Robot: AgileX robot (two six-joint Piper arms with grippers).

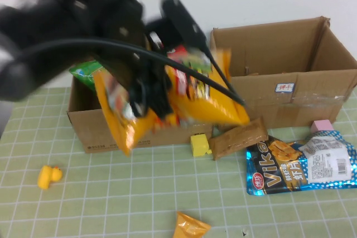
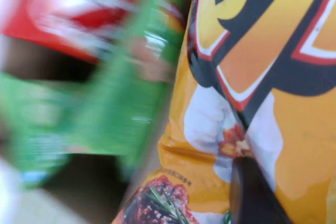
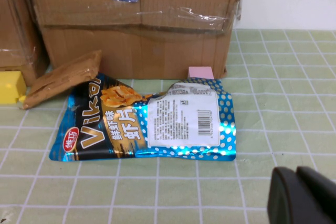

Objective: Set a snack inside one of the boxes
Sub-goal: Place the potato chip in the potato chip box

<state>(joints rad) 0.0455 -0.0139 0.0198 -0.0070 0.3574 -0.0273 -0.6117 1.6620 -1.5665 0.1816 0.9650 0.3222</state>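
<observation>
Left gripper pinches the big yellow snack bag right above the left box. Right gripper hangs near the blue snack bag, its fingers pressed together, well right of that box.

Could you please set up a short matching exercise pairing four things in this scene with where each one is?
Things:
1. orange snack bag
2. blue snack bag
3. yellow duck
4. pink block

Places:
A. flat on the mat in front of the right box
B. against the right box's front, near its right corner
C. held up by the left gripper over the left box
D. alone on the mat, in front of the left box's left end

Pairs: 1-C, 2-A, 3-D, 4-B. The right gripper hovers near the blue snack bag.
</observation>
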